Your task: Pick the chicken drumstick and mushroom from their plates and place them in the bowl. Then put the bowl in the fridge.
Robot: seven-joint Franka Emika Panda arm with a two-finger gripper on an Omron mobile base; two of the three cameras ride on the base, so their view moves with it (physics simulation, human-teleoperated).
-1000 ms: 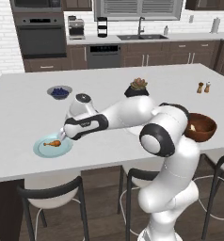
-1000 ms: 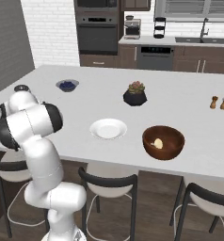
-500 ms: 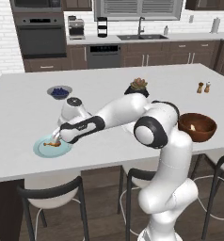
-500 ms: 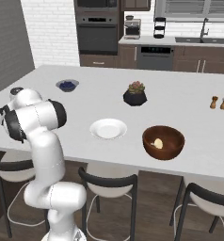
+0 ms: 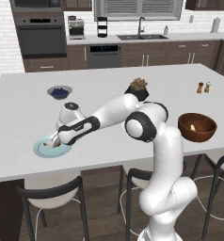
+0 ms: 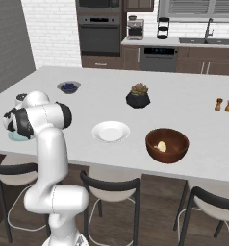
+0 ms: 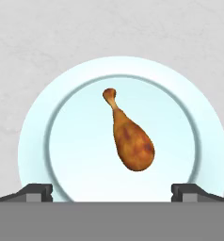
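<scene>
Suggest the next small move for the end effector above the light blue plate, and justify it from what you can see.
Probably lower straight down and then close. In the hand view the end effector is open, its tips wide apart and above the light blue plate, with the chicken drumstick lying free between them, not yet gripped. The mushroom already sits in the bowl, so the drumstick is the piece left.

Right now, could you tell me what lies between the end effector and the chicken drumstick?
Nothing but bare light blue plate. In the hand view, the open end effector hangs over the chicken drumstick, fingertips apart on either side.
</scene>
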